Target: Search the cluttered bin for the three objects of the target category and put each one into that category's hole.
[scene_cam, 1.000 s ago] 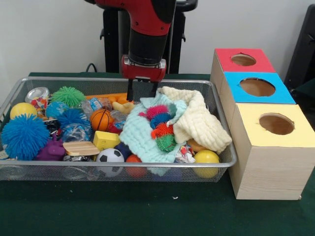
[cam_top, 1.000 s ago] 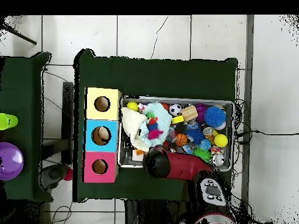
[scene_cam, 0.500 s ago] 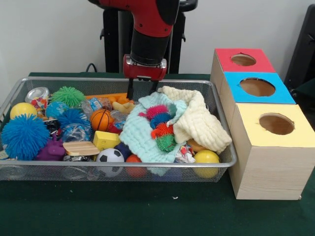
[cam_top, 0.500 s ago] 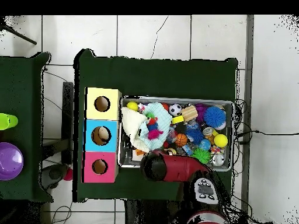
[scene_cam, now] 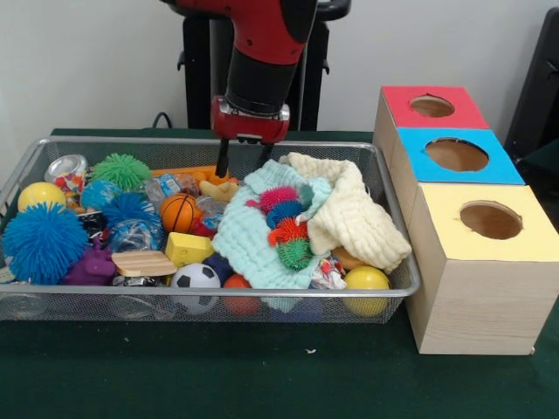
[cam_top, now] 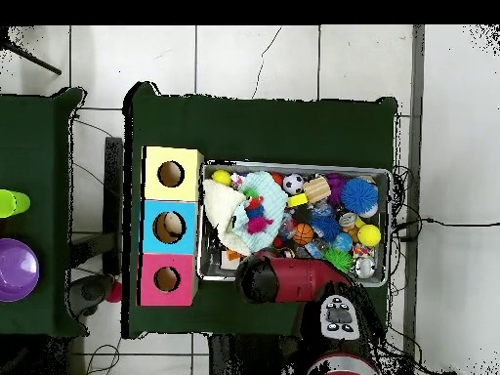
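Observation:
The wire mesh bin (scene_cam: 203, 291) is full of toys. A green puffer ball (scene_cam: 120, 170) lies at its back left. A large blue puffer ball (scene_cam: 42, 242) lies at the front left, and a smaller blue one (scene_cam: 128, 208) is between them. My gripper (scene_cam: 244, 161) hangs open and empty just above the bin's back middle, over the edge of a teal cloth (scene_cam: 247, 244). The round hole (scene_cam: 431, 106) in the red-topped box is at the far right. In the overhead view the arm (cam_top: 283, 278) hides the gripper; the green ball (cam_top: 339, 259), the bin (cam_top: 293, 166) and the red box's hole (cam_top: 167, 279) show.
A cream cloth (scene_cam: 354, 218) and a multicoloured spiky toy (scene_cam: 286, 229) lie on the teal cloth. A small basketball (scene_cam: 177, 212), a football (scene_cam: 196, 278), yellow balls (scene_cam: 367, 279), a wooden block (scene_cam: 143, 262) and a can (scene_cam: 65, 166) fill the bin. Blue-topped (scene_cam: 457, 154) and yellow-topped (scene_cam: 489, 220) boxes stand beside it.
The gripper has shifted slightly left in the front view. The toys in the bin have not moved.

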Robot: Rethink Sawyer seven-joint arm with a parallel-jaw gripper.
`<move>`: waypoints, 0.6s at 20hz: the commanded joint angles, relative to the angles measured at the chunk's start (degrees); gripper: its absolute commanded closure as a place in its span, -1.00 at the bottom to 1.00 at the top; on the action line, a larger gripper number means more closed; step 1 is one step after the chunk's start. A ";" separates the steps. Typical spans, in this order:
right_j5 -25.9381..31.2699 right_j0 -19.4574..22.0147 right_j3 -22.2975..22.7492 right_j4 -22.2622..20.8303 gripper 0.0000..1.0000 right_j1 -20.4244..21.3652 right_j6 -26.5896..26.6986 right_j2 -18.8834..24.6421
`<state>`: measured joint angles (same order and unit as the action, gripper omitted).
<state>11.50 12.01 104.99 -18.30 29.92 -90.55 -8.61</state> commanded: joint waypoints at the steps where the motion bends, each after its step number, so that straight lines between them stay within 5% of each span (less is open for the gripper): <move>1: -2.77 1.75 -6.72 -3.64 -1.00 -3.55 -4.08 0.63; 12: -5.93 2.27 -7.40 -5.21 -1.00 -4.75 -5.49 -0.48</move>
<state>9.38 12.47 102.41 -20.93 26.98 -90.55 -10.33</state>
